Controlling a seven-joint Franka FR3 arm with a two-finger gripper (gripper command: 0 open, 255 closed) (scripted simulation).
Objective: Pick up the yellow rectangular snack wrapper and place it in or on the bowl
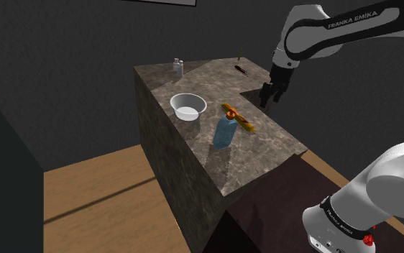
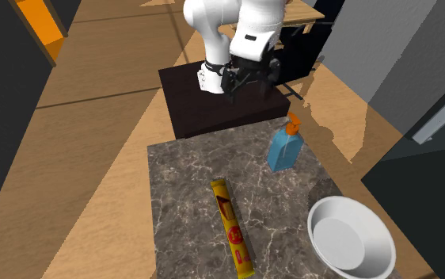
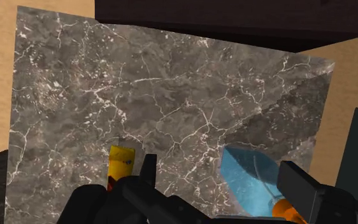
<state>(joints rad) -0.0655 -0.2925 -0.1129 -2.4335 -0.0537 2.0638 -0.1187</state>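
Note:
The yellow snack wrapper is a long narrow packet with red print, lying flat on the marble table. The white bowl stands upright to the shoulder view's left of it. My black gripper hangs in the air to the shoulder view's right of the wrapper, over the table's side nearest the stand, touching nothing. In the wrist view its fingers stand apart and open, with one end of the wrapper showing far below them.
A blue pump bottle with an orange top stands upright between wrapper and bowl, close to the wrapper. At the table's far end are a small white bottle and a thin dark object. The dark stand adjoins the table.

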